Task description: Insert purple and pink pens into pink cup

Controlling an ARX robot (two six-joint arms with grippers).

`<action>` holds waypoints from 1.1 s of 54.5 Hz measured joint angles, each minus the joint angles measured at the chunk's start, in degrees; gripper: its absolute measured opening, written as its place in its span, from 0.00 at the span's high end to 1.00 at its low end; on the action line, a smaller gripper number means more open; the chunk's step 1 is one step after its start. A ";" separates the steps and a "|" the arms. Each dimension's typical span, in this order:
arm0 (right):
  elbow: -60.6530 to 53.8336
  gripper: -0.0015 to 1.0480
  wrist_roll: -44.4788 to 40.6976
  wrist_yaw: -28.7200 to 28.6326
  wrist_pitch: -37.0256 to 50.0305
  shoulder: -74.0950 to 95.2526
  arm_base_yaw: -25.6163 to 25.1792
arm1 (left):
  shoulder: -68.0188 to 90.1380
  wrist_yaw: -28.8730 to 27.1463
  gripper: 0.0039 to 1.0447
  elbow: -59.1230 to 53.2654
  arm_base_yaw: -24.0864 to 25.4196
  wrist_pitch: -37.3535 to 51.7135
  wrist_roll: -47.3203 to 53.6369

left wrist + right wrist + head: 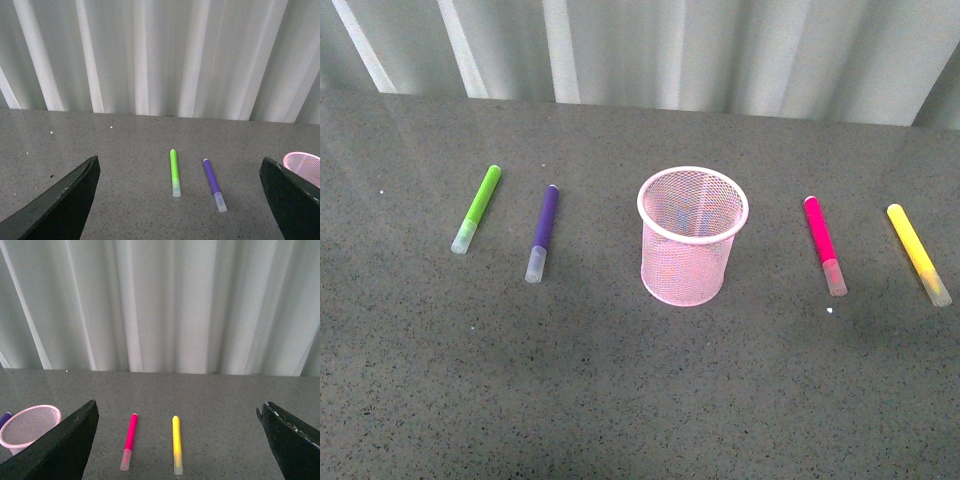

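Above the table (pixel 620 400), left gripper (pixel 179 165) and right gripper (pixel 180 405) gape wide.

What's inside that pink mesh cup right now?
No pen is in the pink cup; its interior looks empty. The purple pen and pink pen lie outside on the table. Its near floor is veiled by mesh.

Front camera is looking down from my body, fairly high and far back, taking in a wide stretch of table (pixel 620 400) with the cup (pixel 692 237) centred. My left wrist camera is sitting low, facing across the table toward the curtain (pixel 150 50), framing the green pen (pixel 174 172) and purple pen (pixel 214 184). My right wrist camera is facing likewise over the pink pen (pixel 129 440) and yellow pen (pixel 177 445). Both wrist views are sharing the cup at their edges.
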 joint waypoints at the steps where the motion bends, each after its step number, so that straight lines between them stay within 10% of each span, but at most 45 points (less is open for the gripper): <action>1: 0.00 0.07 0.00 0.02 0.00 0.00 0.00 | 0.00 0.00 0.06 0.00 0.00 0.00 0.00; 60: 0.00 0.07 0.00 0.00 0.00 0.00 0.00 | 0.00 0.00 0.06 0.00 0.00 0.00 0.00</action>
